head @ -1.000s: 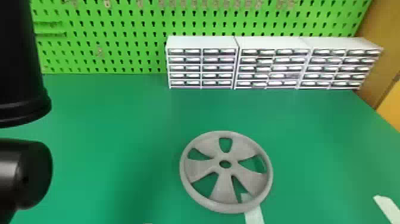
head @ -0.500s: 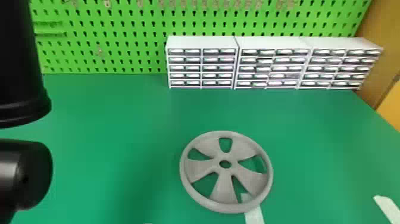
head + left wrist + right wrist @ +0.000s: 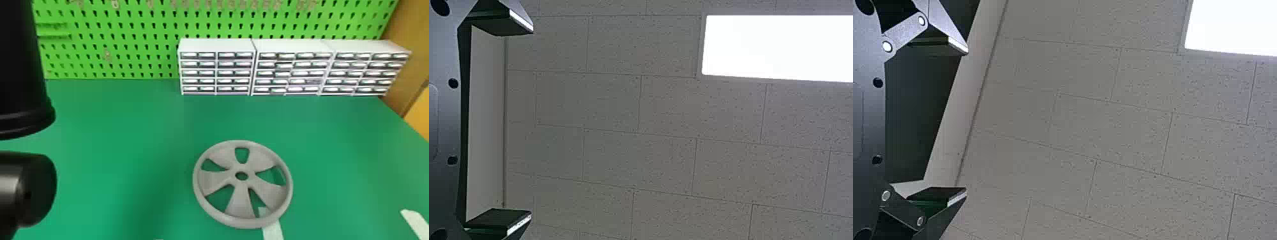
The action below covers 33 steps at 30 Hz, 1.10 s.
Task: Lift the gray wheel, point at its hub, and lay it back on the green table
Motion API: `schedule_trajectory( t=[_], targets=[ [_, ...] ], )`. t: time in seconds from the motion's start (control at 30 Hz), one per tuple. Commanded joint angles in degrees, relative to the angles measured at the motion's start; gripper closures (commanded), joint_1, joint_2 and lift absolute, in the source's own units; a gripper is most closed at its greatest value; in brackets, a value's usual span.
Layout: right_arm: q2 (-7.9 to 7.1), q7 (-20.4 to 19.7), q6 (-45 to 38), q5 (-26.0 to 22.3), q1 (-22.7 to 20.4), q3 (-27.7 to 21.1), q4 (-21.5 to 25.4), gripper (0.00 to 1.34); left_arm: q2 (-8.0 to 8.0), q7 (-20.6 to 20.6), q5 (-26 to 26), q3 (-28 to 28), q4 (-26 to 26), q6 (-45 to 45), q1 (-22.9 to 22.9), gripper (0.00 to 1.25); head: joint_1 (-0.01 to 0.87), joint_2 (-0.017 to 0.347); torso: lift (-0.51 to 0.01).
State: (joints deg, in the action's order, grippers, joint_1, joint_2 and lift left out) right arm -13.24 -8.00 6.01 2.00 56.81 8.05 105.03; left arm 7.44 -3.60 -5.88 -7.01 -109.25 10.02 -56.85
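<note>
you have the gray wheel flat on the green table, five broad spokes around a holed hub, well in from the table's far and right edges.

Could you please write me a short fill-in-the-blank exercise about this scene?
The gray wheel lies on a ____ table.
Between its spokes are ____ openings.
The left tool and the right tool both stand ____, holding nothing.
Along the pegboard stand ____ white drawer cabinets.

Missing words: green; five; open; three.
</note>
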Motion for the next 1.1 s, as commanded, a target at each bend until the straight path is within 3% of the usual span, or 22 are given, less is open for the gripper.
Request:
schedule_trajectory(
  t=[0.0,0.5,1.07],
  targets=[
    [-0.03,0.0,-0.4,0.1,-0.2,0.0,0.0,0.29,0.03,-0.1,0.3,0.1,0.0,-0.1,0.3,0.00,0.692,0.048,-0.093],
    [-0.21,-0.6,-4.0,1.3,-3.8,-0.2,-0.4,0.29,-0.14,-1.4,0.8,0.2,3.3,-1.8,5.4,0.00,0.692,0.048,-0.093],
    [0.06,-0.7,-6.8,0.1,-15.2,-2.6,-2.9,0.29,-0.14,-2.1,0.2,1.9,8.8,-5.4,14.2,0.00,0.692,0.048,-0.093]
  ],
)
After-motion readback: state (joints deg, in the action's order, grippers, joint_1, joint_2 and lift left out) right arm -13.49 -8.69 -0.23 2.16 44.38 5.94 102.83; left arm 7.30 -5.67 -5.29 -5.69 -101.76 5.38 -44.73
